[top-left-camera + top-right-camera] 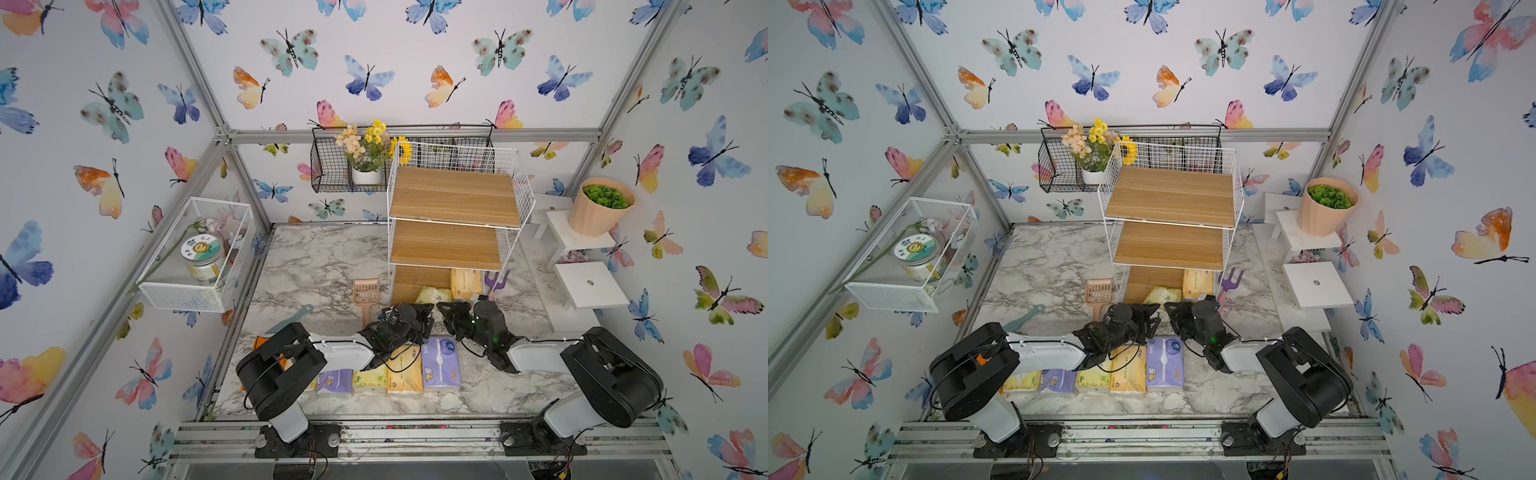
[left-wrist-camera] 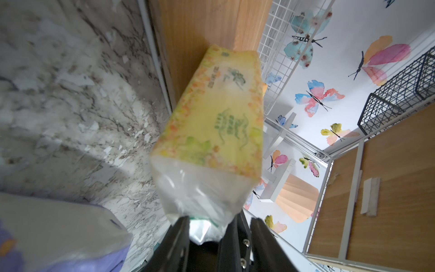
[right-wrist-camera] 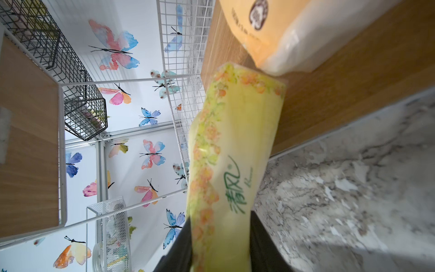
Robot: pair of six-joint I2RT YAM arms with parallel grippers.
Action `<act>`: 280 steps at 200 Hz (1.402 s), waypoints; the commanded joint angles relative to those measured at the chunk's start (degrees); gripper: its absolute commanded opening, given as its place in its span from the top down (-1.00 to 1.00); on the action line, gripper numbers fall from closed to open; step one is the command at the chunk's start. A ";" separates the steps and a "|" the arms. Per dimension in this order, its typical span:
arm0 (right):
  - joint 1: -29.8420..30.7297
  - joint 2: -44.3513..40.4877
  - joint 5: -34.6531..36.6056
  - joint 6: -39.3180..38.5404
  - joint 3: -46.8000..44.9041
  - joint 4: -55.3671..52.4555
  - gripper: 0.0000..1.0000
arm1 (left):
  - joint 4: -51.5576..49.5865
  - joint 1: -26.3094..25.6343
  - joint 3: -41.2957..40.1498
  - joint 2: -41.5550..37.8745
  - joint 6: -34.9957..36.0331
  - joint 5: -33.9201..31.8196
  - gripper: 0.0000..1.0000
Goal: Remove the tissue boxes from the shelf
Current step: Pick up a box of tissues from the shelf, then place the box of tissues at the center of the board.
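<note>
Nearest, along the 6 o'clock edge of the marble table (image 1: 316, 266), a row of five tissue packs (image 1: 1127, 370) lies side by side. A bright orange pack (image 1: 258, 344) peeks out under the left arm at 7 o'clock. By that count six are off the shelf (image 1: 455, 195).

Past the row, both claws meet at a yellow-green pack (image 1: 432, 294), which leans over the front lip of the bottom tier, toward 12 o'clock. The left gripper (image 2: 209, 226) has its jaws spread around the pack's clear end flap and does not seem to pinch it. The right gripper (image 3: 220, 235) has its jaws pressed against the pack's two sides.

Farther in, at 1 o'clock on that tier, a light orange pack (image 1: 465, 282) rests untouched. The two upper boards are bare, so two packs look left to clear.
</note>
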 commanded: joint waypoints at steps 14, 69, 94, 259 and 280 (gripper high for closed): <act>-0.26 -6.47 -0.19 -4.77 0.05 -5.27 0.45 | 0.09 0.05 -2.36 -7.21 3.24 -2.43 -0.17; -0.26 -20.00 -3.58 -17.26 0.89 -23.79 0.51 | -15.70 1.64 -4.02 -19.66 18.50 -7.12 -0.22; -0.28 -27.62 -5.70 -25.44 2.34 -36.54 0.51 | -24.82 1.90 -3.88 -25.64 26.91 -8.20 -0.22; -0.26 -37.35 0.28 -46.51 18.74 -92.13 0.49 | -26.97 2.52 -15.94 -38.32 25.94 -12.49 -0.22; -0.26 -38.80 -2.48 -46.25 15.04 -88.80 0.49 | -25.89 2.51 -16.43 -38.16 26.31 -12.07 -0.23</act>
